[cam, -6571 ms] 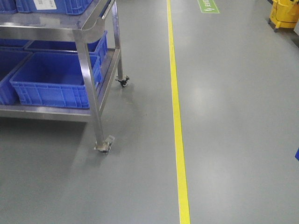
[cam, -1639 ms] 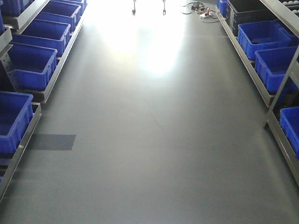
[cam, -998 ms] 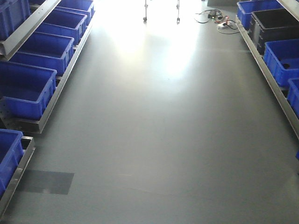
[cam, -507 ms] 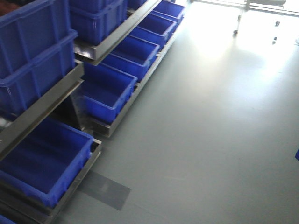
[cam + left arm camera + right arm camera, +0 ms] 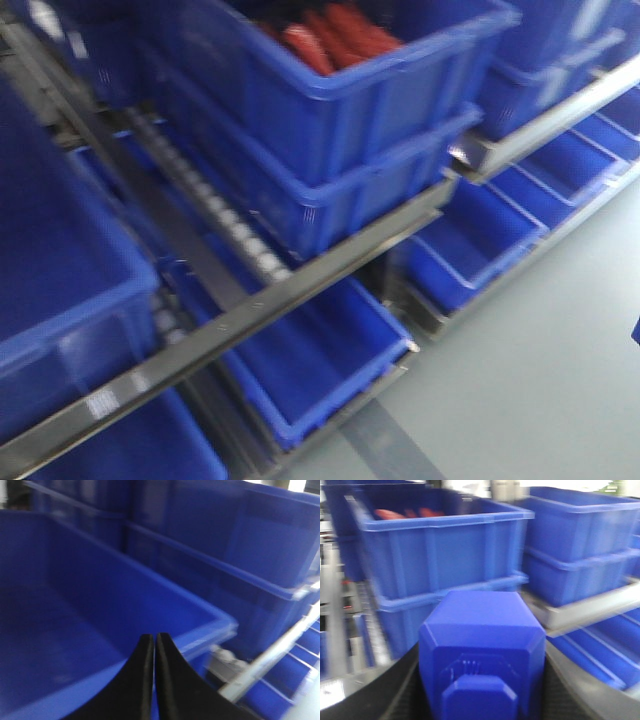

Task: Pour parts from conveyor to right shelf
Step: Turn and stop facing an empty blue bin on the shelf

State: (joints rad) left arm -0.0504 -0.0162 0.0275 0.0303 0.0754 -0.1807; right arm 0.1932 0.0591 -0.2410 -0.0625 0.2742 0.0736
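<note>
1. The part [image 5: 482, 625] is in the lower middle of my right wrist view. It is a blue block clamped between the two dark fingers of the right gripper [image 5: 481, 677]. They press on its sides, and I judge that keeps it from dropping before I reach a crate.
2. The left gripper [image 5: 154, 647] has its fingers pressed flat together with nothing between them. It hangs over an open blue crate [image 5: 75, 645]. I reckon it is parked out of the way, since the right arm carries the load.
3. Ahead is what I take for the right shelf [image 5: 330, 262], with steel rails and blue crates on every tier. A line of white rollers [image 5: 235, 232] is there, I judge, so crates slide along the rails.
4. The upper crate [image 5: 370, 110] holds red items [image 5: 330, 35], too smeared to name.
5. The conveyor is in none of my views. I read this as the delivery end of the job, with the pour not yet done.
6. As for writing, there is one small pale label [image 5: 100, 403] on the front rail, unreadable in the blur. I see no brand on the crates or the part.
7. The grey floor [image 5: 540, 380] runs off to the right of the rack.
</note>
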